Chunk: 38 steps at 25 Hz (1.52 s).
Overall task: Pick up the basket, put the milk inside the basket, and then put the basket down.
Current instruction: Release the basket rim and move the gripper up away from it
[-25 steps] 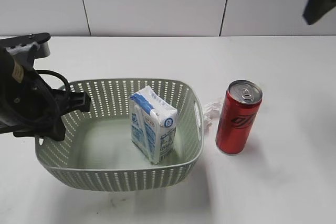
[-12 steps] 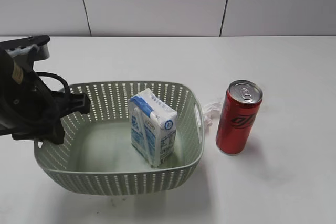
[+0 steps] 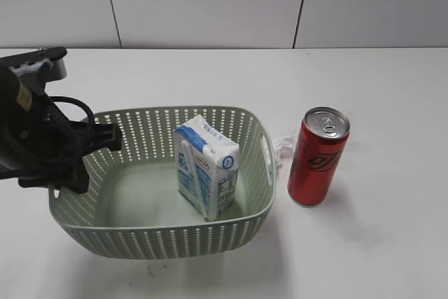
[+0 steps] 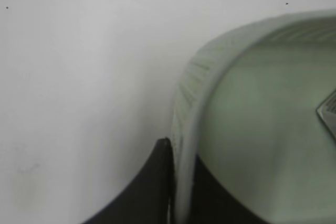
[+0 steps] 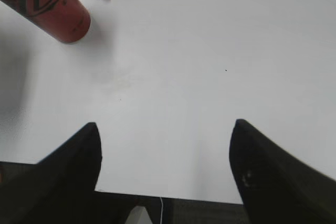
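Note:
The pale green basket is held up left of centre above the white table. The white and blue milk carton stands upright inside it on the floor. My left gripper is shut on the basket's left rim; in the left wrist view the black fingers clamp the rim from both sides, gripper. A corner of the milk shows at the right edge. My right gripper is open and empty above bare table, out of the exterior view.
A tall red drink can stands right of the basket, also in the right wrist view. A small crumpled white scrap lies between basket and can. A white wall runs along the table's back.
The right arm has left the top right of the exterior view. The basket with the milk has shifted slightly, still held by my left gripper.

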Each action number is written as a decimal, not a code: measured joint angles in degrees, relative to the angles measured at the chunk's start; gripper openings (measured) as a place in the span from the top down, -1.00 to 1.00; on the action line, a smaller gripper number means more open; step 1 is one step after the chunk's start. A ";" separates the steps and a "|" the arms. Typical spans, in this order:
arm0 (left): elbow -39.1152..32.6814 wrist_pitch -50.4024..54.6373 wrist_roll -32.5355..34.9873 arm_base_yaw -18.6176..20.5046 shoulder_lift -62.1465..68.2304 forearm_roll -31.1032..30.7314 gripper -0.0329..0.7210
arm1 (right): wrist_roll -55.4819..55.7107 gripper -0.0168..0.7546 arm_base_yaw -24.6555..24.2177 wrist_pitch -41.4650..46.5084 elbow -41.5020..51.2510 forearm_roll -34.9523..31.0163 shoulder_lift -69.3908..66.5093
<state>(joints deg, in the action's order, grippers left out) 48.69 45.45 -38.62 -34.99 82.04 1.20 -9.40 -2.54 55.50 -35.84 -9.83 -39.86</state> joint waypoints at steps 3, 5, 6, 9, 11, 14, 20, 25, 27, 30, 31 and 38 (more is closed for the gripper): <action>0.02 0.00 0.00 0.00 0.00 0.00 0.92 | 0.00 -0.58 0.00 -0.46 3.49 2.36 6.43; 0.02 0.00 0.00 0.00 0.00 0.00 0.92 | 0.00 -0.58 0.00 -0.35 4.76 4.39 9.90; 0.02 0.00 0.00 0.00 0.00 0.00 0.92 | 0.00 -0.58 0.00 -0.22 5.38 5.09 11.70; 0.02 0.00 0.00 0.00 0.00 0.00 0.92 | 0.05 -0.58 0.00 -0.20 7.89 5.46 16.39; 0.02 0.00 0.00 0.00 0.00 0.00 0.92 | 0.05 -0.58 0.00 -0.20 10.33 5.46 19.32; 0.02 -0.04 0.00 0.00 0.00 0.00 0.92 | 0.53 -0.58 0.00 -0.54 11.80 5.67 23.05; 0.02 -0.63 0.00 0.11 0.01 -0.06 0.92 | 1.01 -0.58 0.00 -1.04 11.82 5.71 28.92; 0.06 -0.81 0.26 2.51 0.01 -0.17 0.92 | 1.31 -0.58 0.00 -1.14 11.87 5.71 33.84; 0.59 -0.39 0.91 3.41 0.06 -0.76 0.92 | 1.31 -0.58 0.00 -1.19 11.87 5.71 36.98; 3.08 0.69 1.97 4.53 0.06 -2.19 0.92 | 1.33 -0.58 0.00 -1.30 11.87 5.73 39.92; 4.33 0.74 2.38 4.87 0.06 -2.25 0.92 | 1.38 -0.58 0.00 -1.22 11.87 5.73 40.07; 13.72 2.08 6.92 8.29 4.56 -2.72 0.92 | 1.63 -0.58 1.62 -1.28 11.87 5.80 40.07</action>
<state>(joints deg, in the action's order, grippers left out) 62.41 47.52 -31.70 -26.70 86.60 -1.52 -7.78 -0.92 54.22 -23.97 -4.02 0.21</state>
